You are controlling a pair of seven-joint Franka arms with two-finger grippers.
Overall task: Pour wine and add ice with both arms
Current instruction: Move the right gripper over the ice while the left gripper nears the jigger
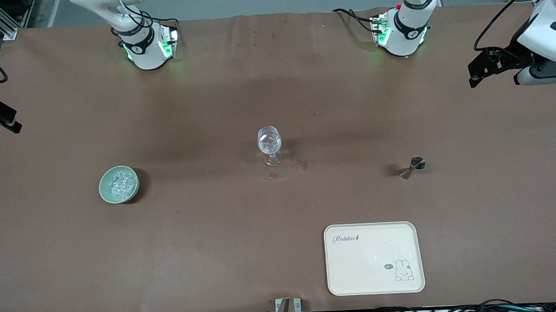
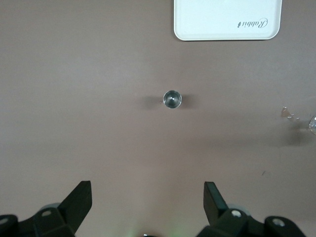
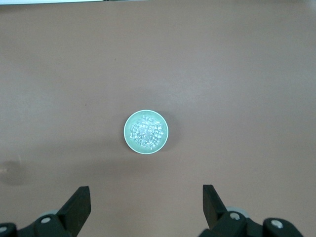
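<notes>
A clear stemmed glass (image 1: 269,144) stands at the table's middle; what is in it I cannot tell. The ice (image 1: 118,182) fills a pale green bowl (image 1: 105,191) toward the right arm's end; it also shows in the right wrist view, ice (image 3: 146,131) in bowl (image 3: 129,142). A small metal measuring cup (image 1: 414,165) stands toward the left arm's end and shows in the left wrist view (image 2: 172,99). My left gripper (image 1: 474,74) (image 2: 147,191) is open and empty, high over the left arm's end. My right gripper (image 1: 14,124) (image 3: 146,193) is open and empty, high over the right arm's end.
A cream tray (image 1: 374,258) with a rabbit print lies near the table's front edge, nearer to the front camera than the measuring cup; it shows in the left wrist view (image 2: 227,19). Small wet spots (image 1: 302,164) mark the brown cloth by the glass's foot.
</notes>
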